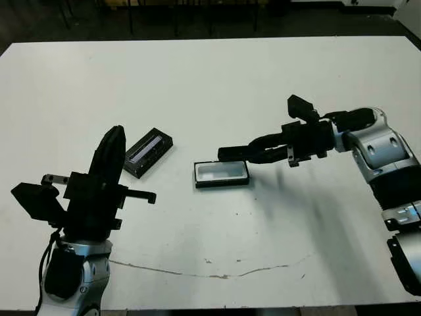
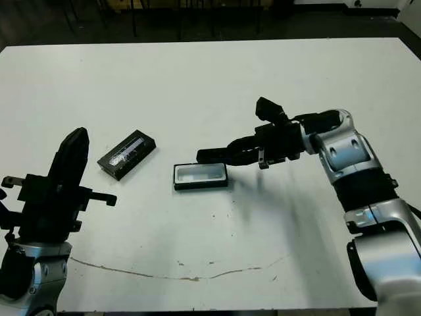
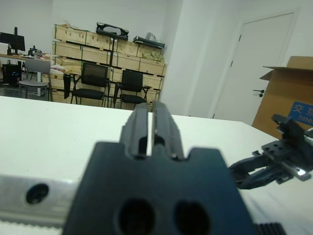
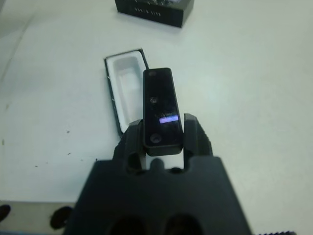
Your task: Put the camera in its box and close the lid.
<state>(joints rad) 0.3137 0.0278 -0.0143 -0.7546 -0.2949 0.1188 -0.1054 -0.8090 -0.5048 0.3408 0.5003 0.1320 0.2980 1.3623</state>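
Note:
The camera, a slim black bar with a small lit bluish screen, is held at one end by my right gripper, which is shut on it. It hangs level just above the far long wall of the box, a shallow black tray with white lining that lies empty at the table's middle. The lid, black with a shiny strip, lies flat to the left of the box. Near the lid, my left gripper is raised above the table, fingers shut on nothing.
A thin crack-like line runs across the white table near its front edge. Chairs and stacked crates stand beyond the far edge, and a cardboard carton to one side.

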